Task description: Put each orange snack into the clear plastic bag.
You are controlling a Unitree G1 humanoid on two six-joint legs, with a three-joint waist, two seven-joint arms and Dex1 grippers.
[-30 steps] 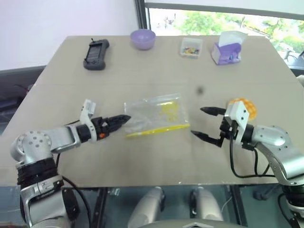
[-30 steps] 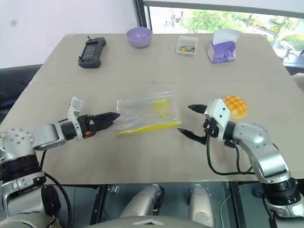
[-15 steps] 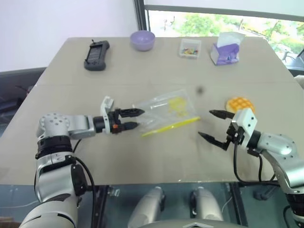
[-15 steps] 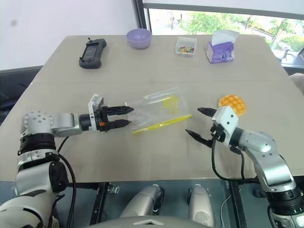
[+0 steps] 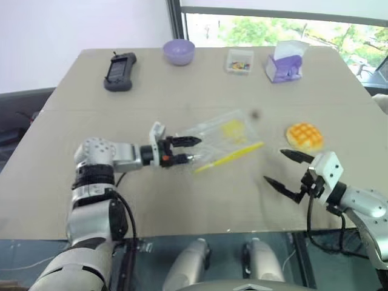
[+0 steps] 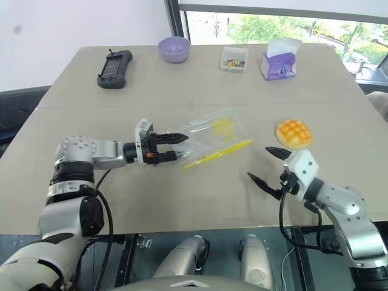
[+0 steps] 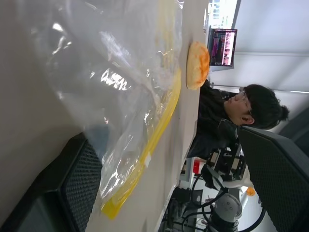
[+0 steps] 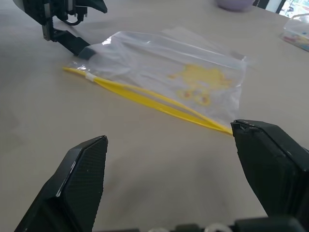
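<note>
**Bag corner between open fingers, snack waiting on the table**

Head views: the clear plastic bag (image 5: 221,136) lies flat near the middle of the table (image 5: 182,206), its yellow sealing strip along the edge nearer the robot. The left gripper (image 5: 189,150) has its fingers spread wide around the bag's left corner, one above the film and one below, not yet pinched. That placement suits lifting or steadying the mouth, in my judgement. The orange snack (image 5: 305,136) sits bare on the table to the right of the bag, well apart from it and outside it. The right gripper (image 5: 286,168) hovers nearer the robot than the snack, fingers wide and empty, pointed toward the bag. At the far edge stand a black handheld controller (image 5: 119,70), a purple bowl (image 5: 179,51), a small clear box (image 5: 239,60) and a purple tissue box (image 5: 286,65).

Left wrist view: the film drapes between the two black fingers, the strip running past them; the snack (image 7: 198,64) lies beyond the bag, and a seated person (image 7: 231,116) is behind the table.

Right wrist view: the bag (image 8: 183,77) lies ahead between wide, empty fingers, with the left gripper (image 8: 79,24) at its far corner. Faint yellow print shows on the bag, too blurred to read; no other writing is legible.
</note>
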